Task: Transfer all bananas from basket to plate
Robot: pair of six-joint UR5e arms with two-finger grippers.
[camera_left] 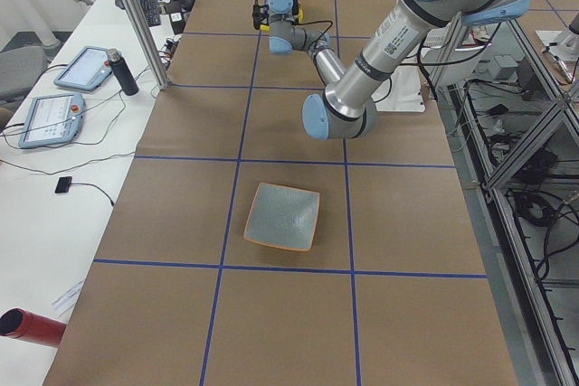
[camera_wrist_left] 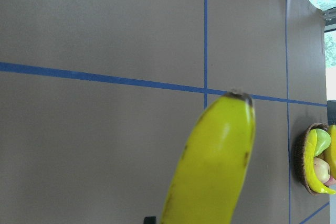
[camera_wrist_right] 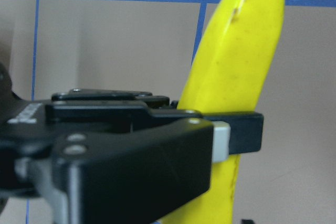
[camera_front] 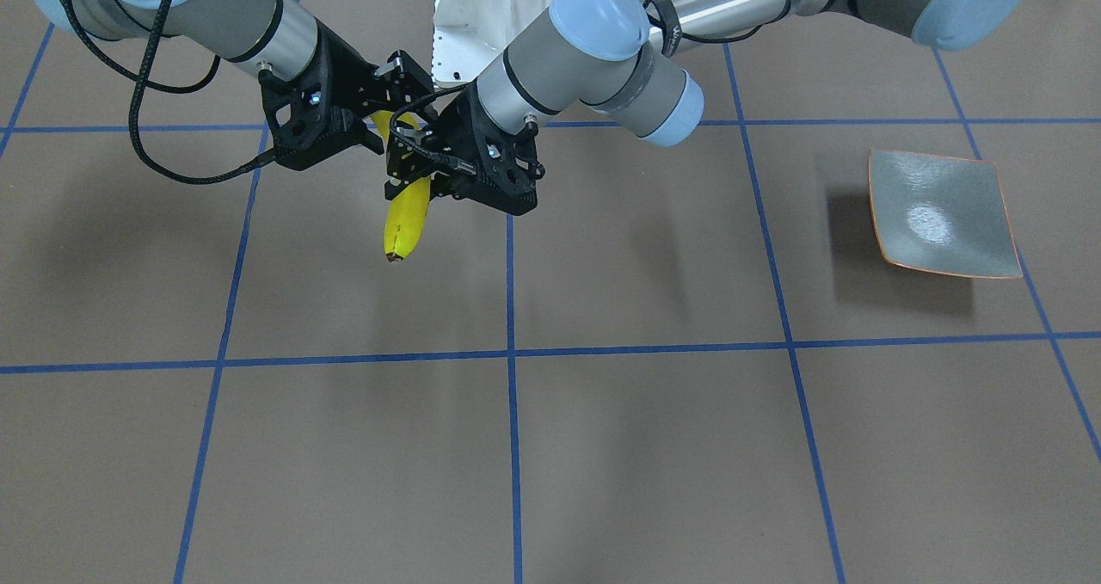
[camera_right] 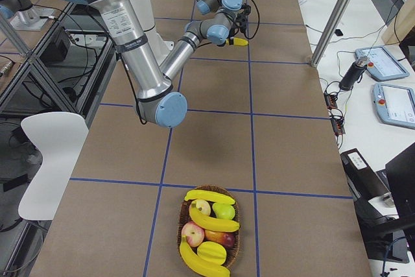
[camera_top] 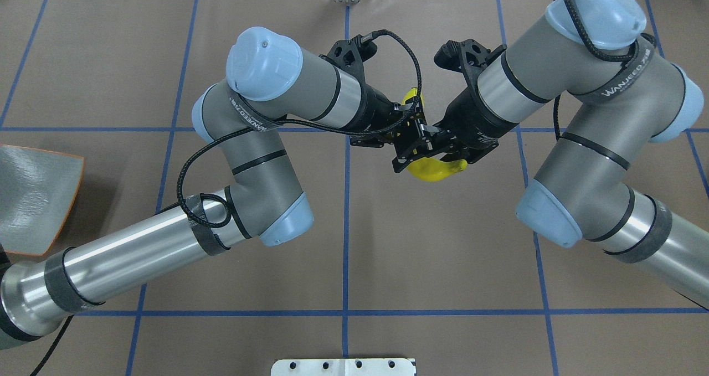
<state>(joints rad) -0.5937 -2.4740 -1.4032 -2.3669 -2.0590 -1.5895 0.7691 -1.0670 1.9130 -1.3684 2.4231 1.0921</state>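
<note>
A yellow banana with a dark tip hangs in the air over the middle of the table, caught between two robot hands that meet there. The left hand is closed around the banana's middle; the right wrist view shows one of its fingers pressed across the fruit. The right hand sits at the banana's upper end, and I cannot tell whether it is gripping. The banana's free tip points down toward the table. The grey-green plate lies on the table on the robot's left, well apart from the banana. At the table's far right end, the basket holds three more bananas among other fruit.
</note>
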